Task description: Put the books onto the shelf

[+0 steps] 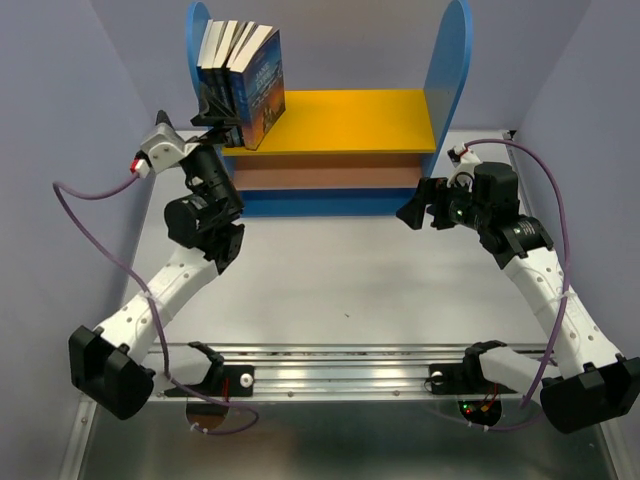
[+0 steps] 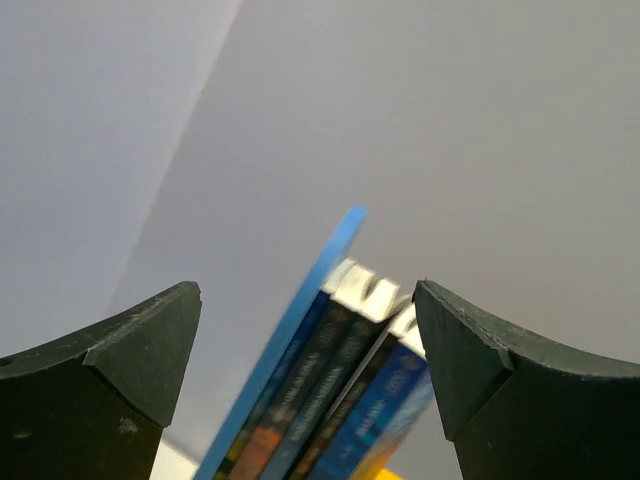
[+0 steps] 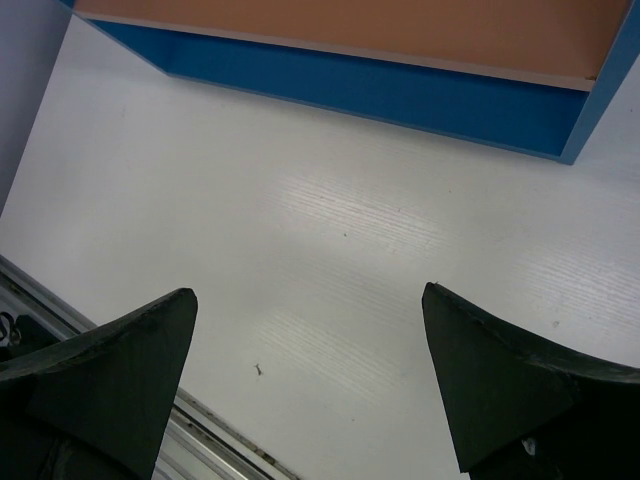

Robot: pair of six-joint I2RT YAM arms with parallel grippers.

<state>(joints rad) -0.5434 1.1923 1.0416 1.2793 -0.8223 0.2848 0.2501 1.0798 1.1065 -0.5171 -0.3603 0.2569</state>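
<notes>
Books (image 1: pixel 243 80) stand together at the left end of the yellow upper board (image 1: pixel 345 120) of the shelf (image 1: pixel 447 70), against its left blue side panel (image 1: pixel 197 30). We see the left gripper (image 1: pixel 218 112) just in front of them, jaws wide and gripping nothing. Our right gripper (image 1: pixel 425 207) hovers over the white table (image 1: pixel 330 270) near the shelf's right front corner, jaws also wide and empty.

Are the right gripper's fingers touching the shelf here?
Apart. Right wrist view: bare table lies between the open right gripper and the blue base of the shelf.
</notes>
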